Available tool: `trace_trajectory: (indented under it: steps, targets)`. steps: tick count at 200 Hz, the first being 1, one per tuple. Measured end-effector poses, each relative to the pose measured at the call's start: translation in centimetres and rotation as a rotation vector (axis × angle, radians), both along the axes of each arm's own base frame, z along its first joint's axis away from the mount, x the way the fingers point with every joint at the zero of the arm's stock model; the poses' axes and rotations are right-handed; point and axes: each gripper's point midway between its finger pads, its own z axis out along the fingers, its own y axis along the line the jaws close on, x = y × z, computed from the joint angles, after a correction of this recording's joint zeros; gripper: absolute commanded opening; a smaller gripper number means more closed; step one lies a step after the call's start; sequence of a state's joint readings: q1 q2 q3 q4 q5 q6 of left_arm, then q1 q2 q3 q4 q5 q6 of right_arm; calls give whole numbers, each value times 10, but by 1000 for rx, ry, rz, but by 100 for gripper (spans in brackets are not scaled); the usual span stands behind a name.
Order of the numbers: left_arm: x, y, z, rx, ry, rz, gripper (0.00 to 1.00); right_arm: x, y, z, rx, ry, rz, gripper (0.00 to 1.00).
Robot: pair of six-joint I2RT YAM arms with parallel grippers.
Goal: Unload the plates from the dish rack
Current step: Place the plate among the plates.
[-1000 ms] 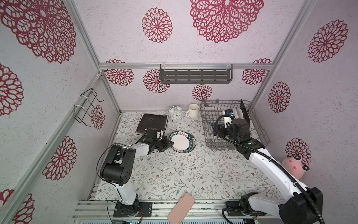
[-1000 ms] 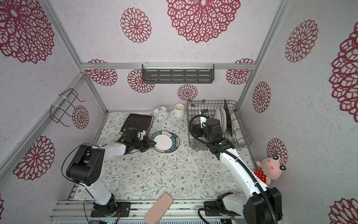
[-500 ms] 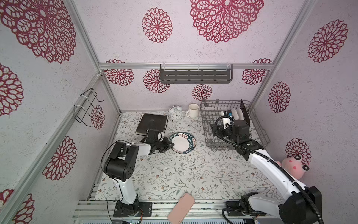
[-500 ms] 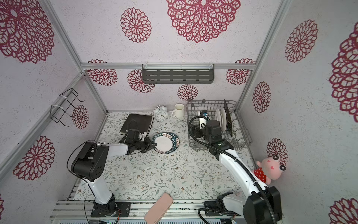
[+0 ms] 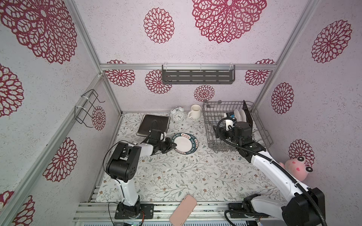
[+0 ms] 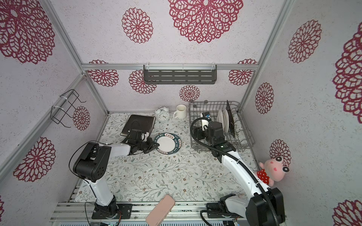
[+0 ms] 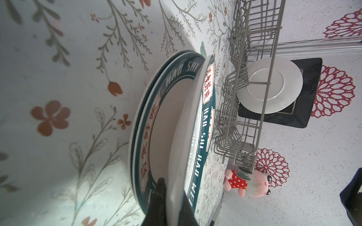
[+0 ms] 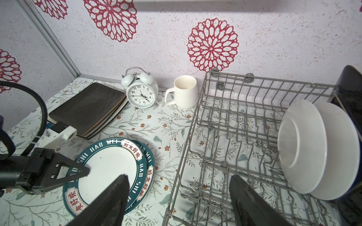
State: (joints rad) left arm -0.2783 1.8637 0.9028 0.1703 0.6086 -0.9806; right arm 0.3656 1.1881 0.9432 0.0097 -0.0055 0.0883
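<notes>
Left end effector [image 5: 174, 145] pinches the upper plate [image 5: 184, 142] by its rim, tilted over a second plate [image 8: 150, 162] on the table [image 5: 176, 176]; right end effector [image 8: 179, 177] hangs wide open, empty, by the rack [image 8: 235, 125]

White arm links [image 5: 271, 167], black joints [image 5: 123, 162], ribbed black cables [image 5: 245, 150], black triangular jaws.

Plate [image 8: 109, 162]: HAO SHI HAO WEI

White plates [image 8: 301, 144] upright in grey rack [image 8: 231, 117]
</notes>
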Motion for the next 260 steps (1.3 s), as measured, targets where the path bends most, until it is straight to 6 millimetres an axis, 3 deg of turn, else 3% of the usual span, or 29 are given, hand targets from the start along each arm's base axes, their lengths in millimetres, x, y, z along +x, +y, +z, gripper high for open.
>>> trace_trajectory:
  steps: [121, 225, 260]
  targets:
    - [14, -12, -1, 8, -12, -14, 0, -1, -2, -10, -3, 13, -3, 83]
    - [8, -18, -3, -35, 4, -14, 0, 0, -6, -14, -6, 19, -14, 83]
    - [10, -24, 7, -94, -9, -11, 0, 1, -6, -16, -7, 25, -16, 83]
